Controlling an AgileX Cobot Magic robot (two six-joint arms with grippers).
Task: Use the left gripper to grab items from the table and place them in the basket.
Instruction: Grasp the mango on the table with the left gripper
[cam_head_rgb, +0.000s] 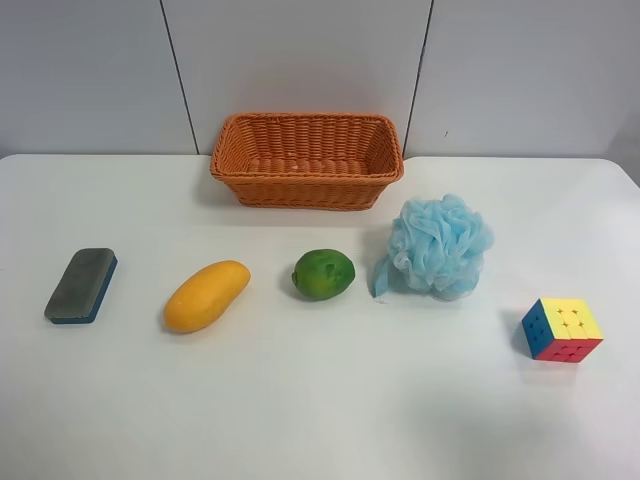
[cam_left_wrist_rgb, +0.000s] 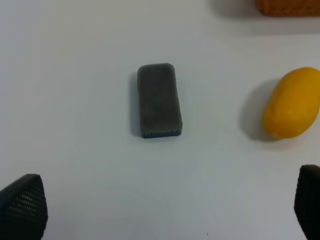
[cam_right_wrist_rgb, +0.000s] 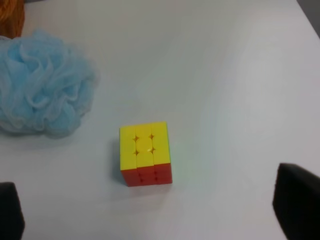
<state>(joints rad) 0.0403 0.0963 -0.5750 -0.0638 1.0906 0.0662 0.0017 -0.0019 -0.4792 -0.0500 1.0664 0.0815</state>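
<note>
The orange-brown wicker basket (cam_head_rgb: 300, 190) stands empty at the back of the white table (cam_head_rgb: 320, 410). In front of it lie a grey-topped blue eraser (cam_head_rgb: 81, 285), a yellow-orange mango (cam_head_rgb: 206, 295), a round green fruit (cam_head_rgb: 323, 273), a light-blue pouf (cam_head_rgb: 440, 245) and a puzzle cube (cam_head_rgb: 562, 329). Neither arm shows in the exterior high view. My left gripper (cam_left_wrist_rgb: 165, 215) is open and empty, hovering above the eraser (cam_left_wrist_rgb: 158, 99), with the mango (cam_left_wrist_rgb: 292, 102) beside it. My right gripper (cam_right_wrist_rgb: 152, 210) is open and empty above the cube (cam_right_wrist_rgb: 145, 152), near the pouf (cam_right_wrist_rgb: 42, 85).
A grey panelled wall (cam_head_rgb: 300, 60) rises behind the table. A corner of the basket shows in the left wrist view (cam_left_wrist_rgb: 290, 6) and in the right wrist view (cam_right_wrist_rgb: 11, 17). The items lie spaced apart in a row.
</note>
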